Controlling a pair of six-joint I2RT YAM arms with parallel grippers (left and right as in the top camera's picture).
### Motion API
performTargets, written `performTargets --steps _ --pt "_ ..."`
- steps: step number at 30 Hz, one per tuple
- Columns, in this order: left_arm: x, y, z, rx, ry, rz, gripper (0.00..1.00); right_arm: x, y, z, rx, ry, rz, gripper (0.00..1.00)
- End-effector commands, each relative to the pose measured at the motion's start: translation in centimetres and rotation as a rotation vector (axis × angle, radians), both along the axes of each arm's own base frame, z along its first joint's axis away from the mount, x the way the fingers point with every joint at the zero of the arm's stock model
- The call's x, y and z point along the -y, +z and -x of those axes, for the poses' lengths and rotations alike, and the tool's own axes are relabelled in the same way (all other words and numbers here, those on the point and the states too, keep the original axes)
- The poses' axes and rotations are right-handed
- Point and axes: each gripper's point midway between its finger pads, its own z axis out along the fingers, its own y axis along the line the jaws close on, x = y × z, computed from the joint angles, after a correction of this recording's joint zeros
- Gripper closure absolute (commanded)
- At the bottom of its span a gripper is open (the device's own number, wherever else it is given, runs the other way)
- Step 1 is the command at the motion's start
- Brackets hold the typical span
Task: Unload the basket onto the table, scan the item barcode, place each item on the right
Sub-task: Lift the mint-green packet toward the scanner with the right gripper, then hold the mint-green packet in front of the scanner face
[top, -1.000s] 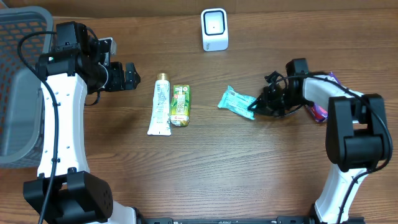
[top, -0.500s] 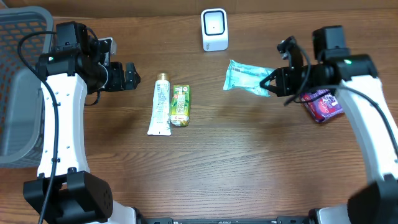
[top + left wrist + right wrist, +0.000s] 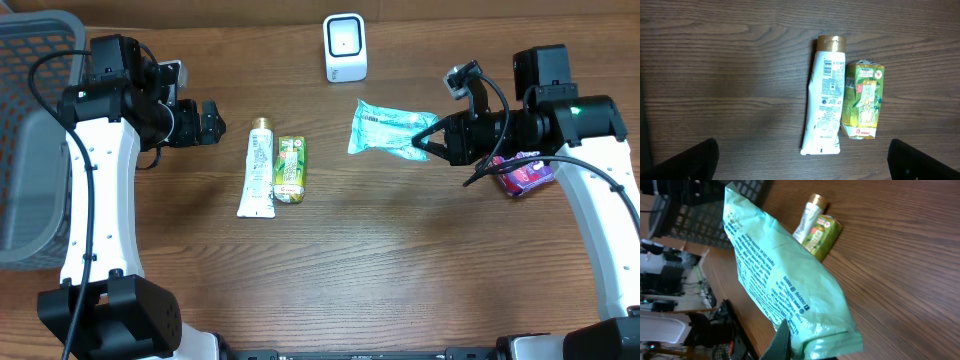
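Note:
A mint-green printed packet [image 3: 385,126] hangs above the table, pinched at its right end by my right gripper [image 3: 428,138], which is shut on it. In the right wrist view the packet [image 3: 790,275] fills the middle, its printed side facing the camera, with one dark finger [image 3: 781,342] against its lower edge. The white scanner [image 3: 345,47] stands at the back centre, up and left of the packet. My left gripper [image 3: 210,124] is open at the left with nothing between its fingers [image 3: 690,160].
A white tube [image 3: 258,168] with a gold cap and a green box [image 3: 291,168] lie side by side left of centre, just right of the left gripper. A purple packet [image 3: 525,175] lies under the right arm. A grey basket [image 3: 30,150] stands at the far left.
My right gripper has lifted the green packet off the table and carried it up and slightly back, closer to the scanner. The left arm has not moved.

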Motion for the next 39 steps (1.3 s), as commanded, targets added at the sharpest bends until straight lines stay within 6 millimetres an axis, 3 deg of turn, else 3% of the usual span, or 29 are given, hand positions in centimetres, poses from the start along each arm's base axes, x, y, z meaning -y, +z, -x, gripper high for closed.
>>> performTargets --steps 1,8,16,21,30,39 --pt "0.1 1.2 0.3 0.03 0.01 0.008 0.0 -0.8 2.6 0.2 0.006 -0.011 -0.091 0.96" --pt "0.1 1.2 0.3 0.03 0.01 0.008 0.01 -1.6 5.8 -2.3 -0.156 -0.188 -0.271 0.96" --pt "0.1 1.2 0.3 0.03 0.01 0.008 0.0 -2.8 10.7 -1.8 -0.273 -0.161 -0.449 0.96" --pt "0.1 1.2 0.3 0.03 0.01 0.008 0.0 -3.3 12.8 -1.4 -0.299 -0.097 -0.526 0.96" --pt "0.1 1.2 0.3 0.03 0.01 0.008 0.0 -3.3 13.5 -2.0 -0.265 -0.106 -0.536 0.96" --pt "0.1 1.2 0.3 0.03 0.01 0.008 0.0 -1.4 11.3 -6.4 -0.108 -0.362 -0.403 0.96"
